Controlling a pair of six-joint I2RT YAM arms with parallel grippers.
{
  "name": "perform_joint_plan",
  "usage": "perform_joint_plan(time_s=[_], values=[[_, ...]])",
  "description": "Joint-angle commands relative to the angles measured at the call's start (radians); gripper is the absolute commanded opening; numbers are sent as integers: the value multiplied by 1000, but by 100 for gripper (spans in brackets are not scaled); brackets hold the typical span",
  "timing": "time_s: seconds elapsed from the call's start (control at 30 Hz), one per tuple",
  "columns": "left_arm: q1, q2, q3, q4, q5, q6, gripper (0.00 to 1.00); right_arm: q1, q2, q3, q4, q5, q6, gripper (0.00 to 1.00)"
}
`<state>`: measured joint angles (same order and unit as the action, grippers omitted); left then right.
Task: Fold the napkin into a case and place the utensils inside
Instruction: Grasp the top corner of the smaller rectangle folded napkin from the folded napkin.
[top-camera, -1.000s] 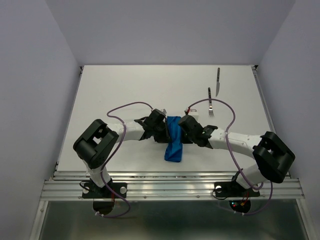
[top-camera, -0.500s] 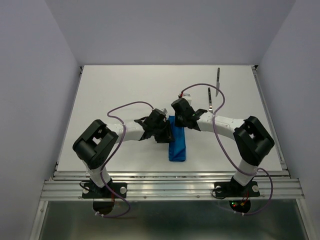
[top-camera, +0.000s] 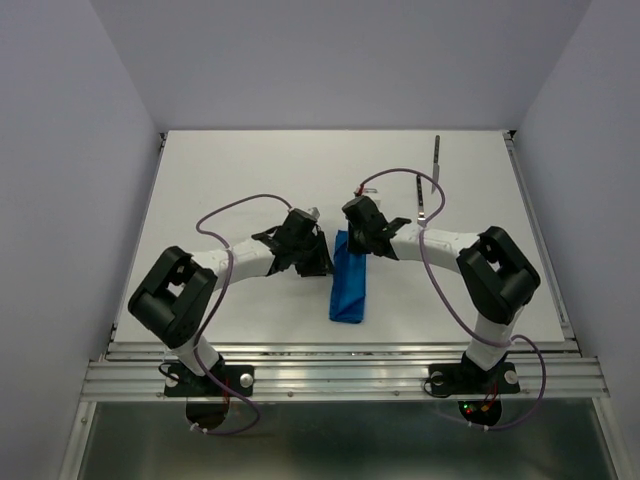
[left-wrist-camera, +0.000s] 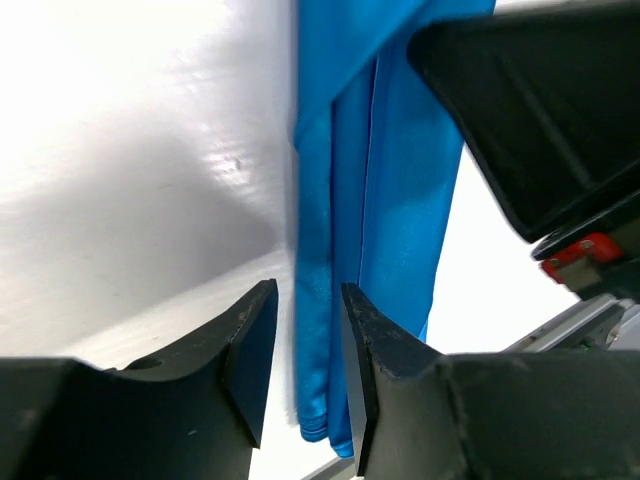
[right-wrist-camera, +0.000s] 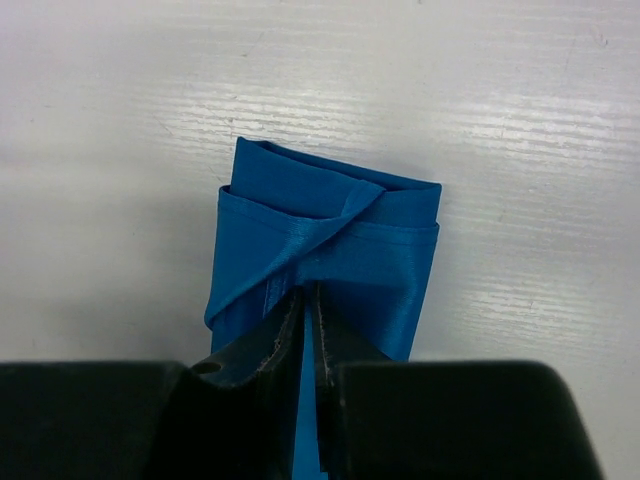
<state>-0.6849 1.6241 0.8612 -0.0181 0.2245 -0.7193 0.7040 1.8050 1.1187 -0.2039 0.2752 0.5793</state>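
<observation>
Top external shows my left gripper (top-camera: 318, 262) just beside the napkin (top-camera: 350, 290), a narrow folded strip lying mid-table (top-camera: 220, 180). On the left wrist its jaws stand apart over the cloth's edge, perhaps not touching it. My right gripper (top-camera: 360, 238) is clamped on a fold at the strip's far end. The fork (top-camera: 421, 200) and knife (top-camera: 436, 160) lie farther right.

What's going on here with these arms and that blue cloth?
Two robot arms are folding a blue napkin into a narrow case on the table. The right gripper pinches a fold at the napkin's far end. The left gripper, jaws open, sits at its left edge. The fork and knife lie off to the far right, not yet tucked in.
</observation>
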Motion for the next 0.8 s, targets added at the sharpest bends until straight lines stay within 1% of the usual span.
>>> perform_joint_plan(time_s=[0.0,0.17,0.2,0.4,0.47,0.6,0.77], values=[[48,-60,7,-17,4,64,42,-21,-68,-43,109,-42,5,13],[62,-18,64,-25,16,87,42,-43,-102,-69,138,-48,17,13],[65,-7,96,-28,15,89,41,-52,-110,-71,138,-47,20,13],[77,91,251,-52,3,100,28,-81,-127,-95,133,-42,24,13],[85,134,313,-72,-4,106,25,-90,-140,-114,133,-39,27,13],[96,198,381,-108,-13,116,22,-103,-167,-137,112,-48,22,13],[99,246,429,-135,-19,130,21,-103,-206,-183,98,-93,14,12]])
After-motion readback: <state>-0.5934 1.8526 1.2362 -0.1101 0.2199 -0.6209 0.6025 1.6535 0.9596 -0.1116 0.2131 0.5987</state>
